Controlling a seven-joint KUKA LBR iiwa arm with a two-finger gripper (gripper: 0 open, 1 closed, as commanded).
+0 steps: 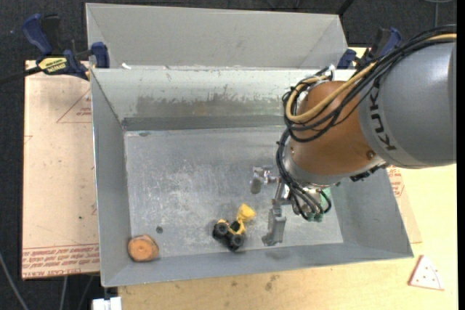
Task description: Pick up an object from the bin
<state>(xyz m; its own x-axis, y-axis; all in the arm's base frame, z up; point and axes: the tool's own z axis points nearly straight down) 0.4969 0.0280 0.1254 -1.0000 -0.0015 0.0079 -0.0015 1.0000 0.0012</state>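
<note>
Lying nearest the front wall of the grey metal bin (174, 170) are its two loose things: one round orange-brown disc (143, 248) in the front left corner, and one small yellow and black toy vehicle (234, 227) near the middle of the front wall, well apart from the disc. The toy rests on the bin floor just to the left of the end effector (266, 203), close beside the nearer of its two metal fingers (275, 226) and outside the gap between them. The end effector stands wide, its fingers spread front to back with bare floor showing between them, gripping nothing. Behind it, the orange-brown wrist cover (327, 134) with looped cables hangs over the right half of the bin. Farther back, the floor and the sloped rear wall carry nothing.
</note>
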